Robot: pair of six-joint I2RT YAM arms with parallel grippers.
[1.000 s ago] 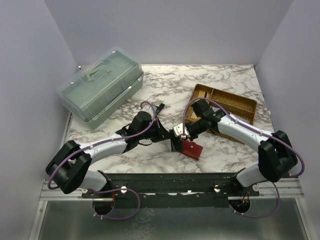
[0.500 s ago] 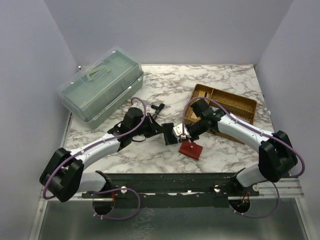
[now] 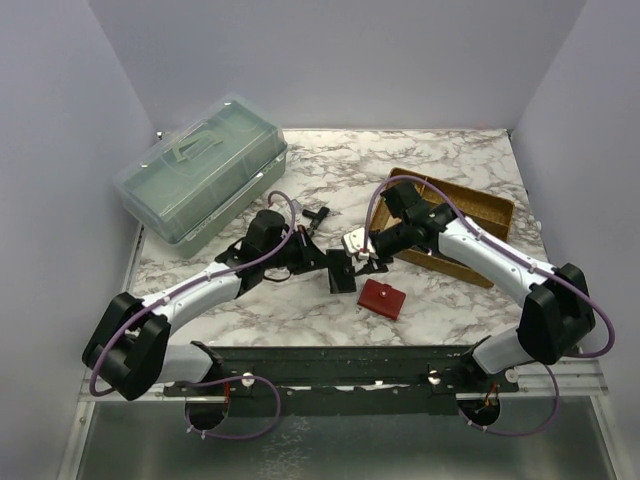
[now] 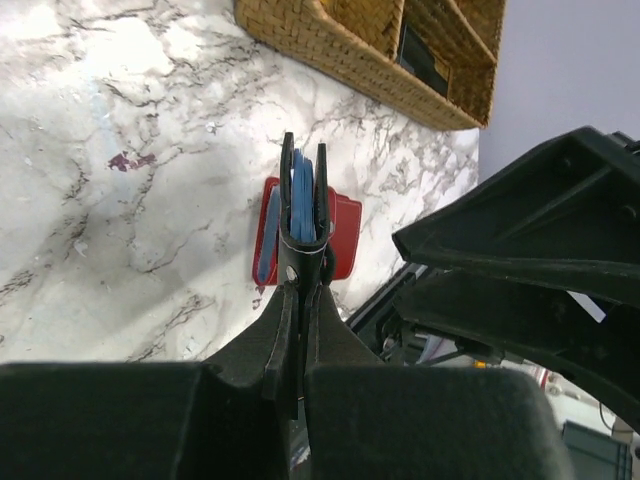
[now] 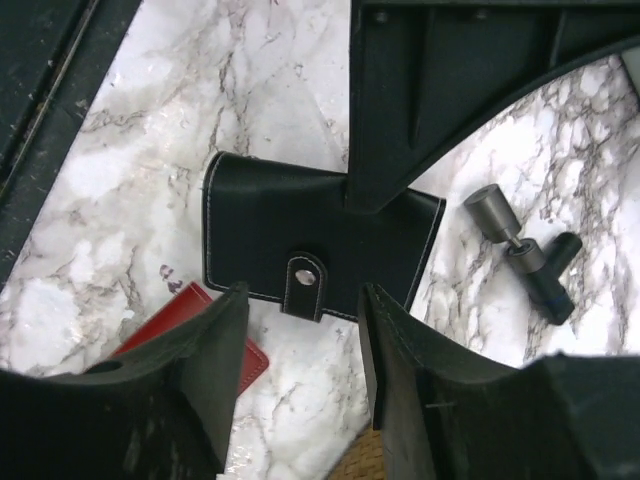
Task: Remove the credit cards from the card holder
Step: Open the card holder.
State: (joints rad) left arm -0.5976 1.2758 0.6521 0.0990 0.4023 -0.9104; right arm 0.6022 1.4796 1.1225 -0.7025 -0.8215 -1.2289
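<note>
My left gripper (image 3: 322,262) (image 4: 302,290) is shut on a black card holder (image 3: 342,270) (image 5: 300,240) and holds it on edge above the marble. Blue credit cards (image 4: 298,195) show between its flaps. My right gripper (image 3: 362,254) (image 5: 303,300) hangs open just over the holder's snap tab (image 5: 304,285), with nothing between its fingers. A red card holder (image 3: 382,298) (image 4: 345,235) (image 5: 195,330) lies flat nearby, and a blue card (image 4: 268,235) peeks from its side.
A wicker basket (image 3: 465,215) (image 4: 370,50) stands behind the right arm. A green plastic box (image 3: 200,180) sits at the back left. A small black and grey tool (image 3: 316,214) (image 5: 520,245) lies behind the grippers. A metal rail (image 3: 340,365) runs along the near edge.
The right gripper has opened and drawn back from the black card holder. The left arm has carried the holder left and farther from the near edge, away from the red one.
</note>
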